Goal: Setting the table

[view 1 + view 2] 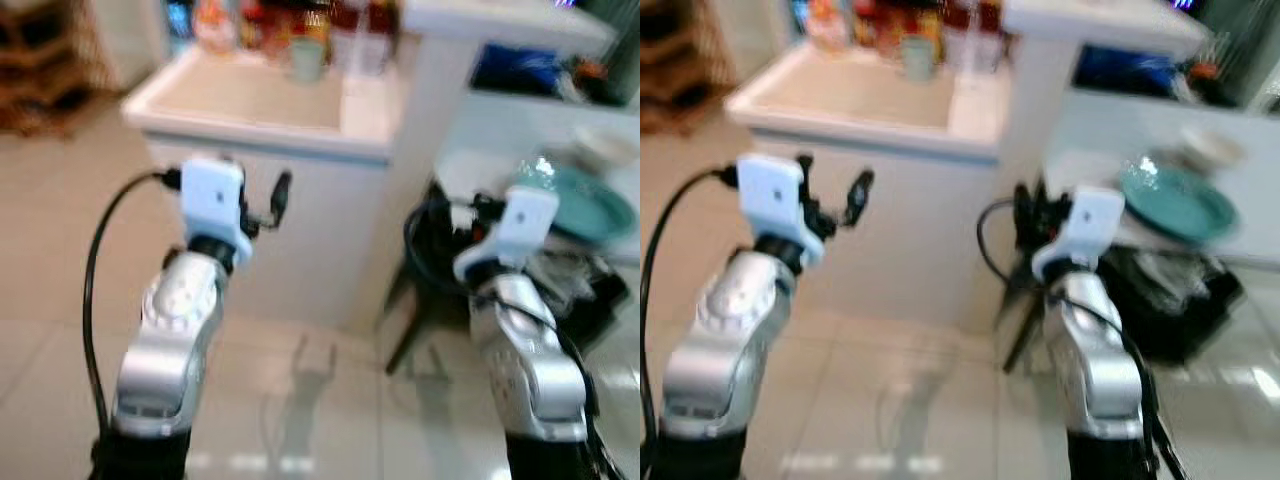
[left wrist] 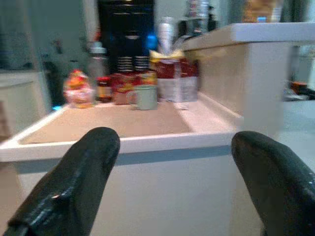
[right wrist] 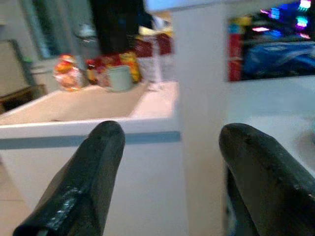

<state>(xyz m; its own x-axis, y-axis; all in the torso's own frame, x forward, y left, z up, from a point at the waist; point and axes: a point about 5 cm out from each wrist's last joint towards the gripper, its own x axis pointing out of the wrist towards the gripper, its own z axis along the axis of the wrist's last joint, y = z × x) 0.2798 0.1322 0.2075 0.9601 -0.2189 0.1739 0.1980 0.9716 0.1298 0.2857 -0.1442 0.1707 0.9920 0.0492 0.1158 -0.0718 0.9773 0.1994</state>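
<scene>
Both views from the head are blurred. A teal plate (image 1: pixel 590 205) lies on a white table (image 1: pixel 520 125) at the right, with a small white bowl (image 1: pixel 605 145) behind it. A pale green mug (image 1: pixel 307 58) stands at the back of a white counter (image 1: pixel 250 125) with a beige top, among jars and packets (image 2: pixel 167 78). My left gripper (image 1: pixel 262 200) is raised in front of the counter's side, open and empty. My right gripper (image 1: pixel 462 215) is held up near the white pillar (image 1: pixel 430 150), left of the plate, also open and empty.
A black chair or bag with cables (image 1: pixel 560 290) sits under the right table. A wicker shelf (image 1: pixel 40 60) stands at the far left. Pale tiled floor (image 1: pixel 300 400) lies between me and the counter.
</scene>
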